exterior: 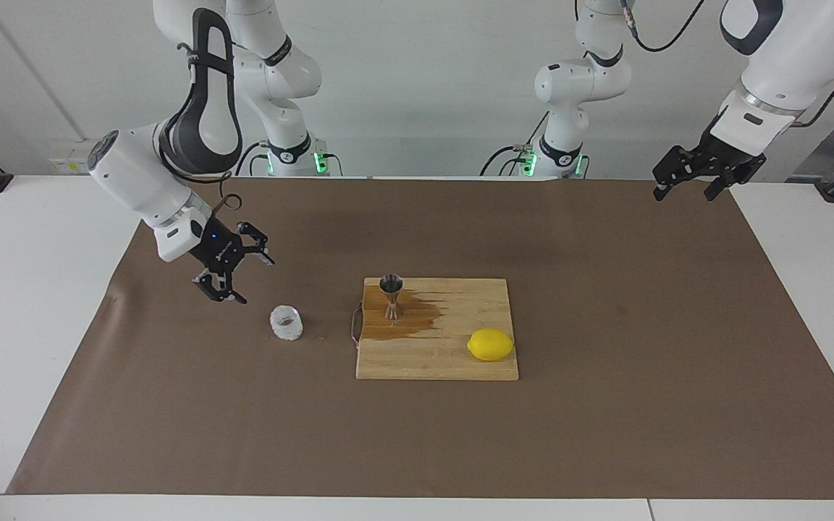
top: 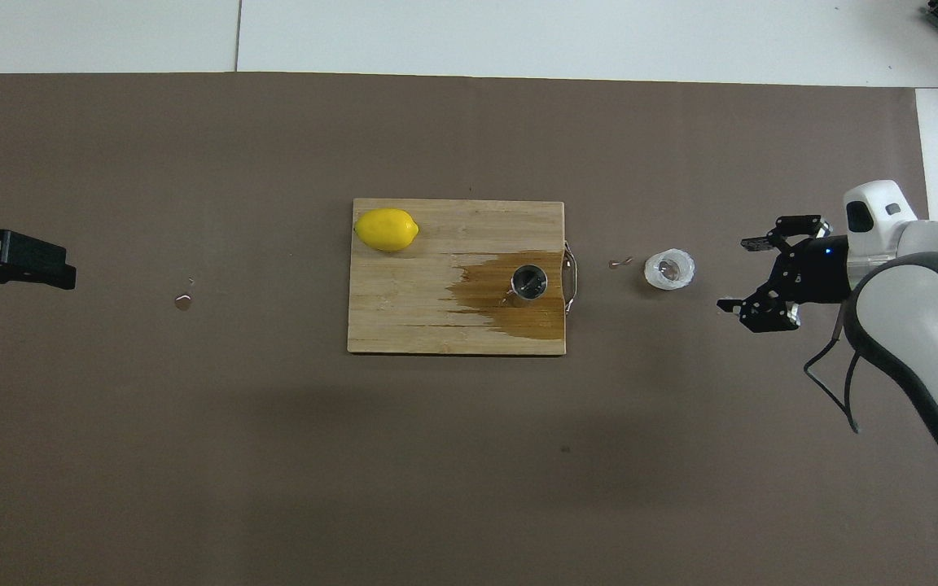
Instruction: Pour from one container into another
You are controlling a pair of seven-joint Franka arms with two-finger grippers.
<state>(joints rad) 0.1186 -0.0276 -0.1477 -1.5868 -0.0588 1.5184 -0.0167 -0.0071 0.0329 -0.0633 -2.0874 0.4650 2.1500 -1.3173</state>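
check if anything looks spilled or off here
Yes: a dark wet patch spreads across the cutting board around the jigger, so liquid missed it. Small drops also sit on the brown mat.

Wooden cutting board [exterior: 453, 362], mid-surface, wet brown stain [exterior: 417, 322] at its right-arm end; lemon [exterior: 490, 344] on board's corner farthest from robots; brown mat [exterior: 605, 434].

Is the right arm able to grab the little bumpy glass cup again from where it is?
Probably yes. The right gripper hangs open in the air beside the glass cup, which stands alone and upright on the brown mat. Nothing lies between them; the cutting board is off toward the left arm's end.
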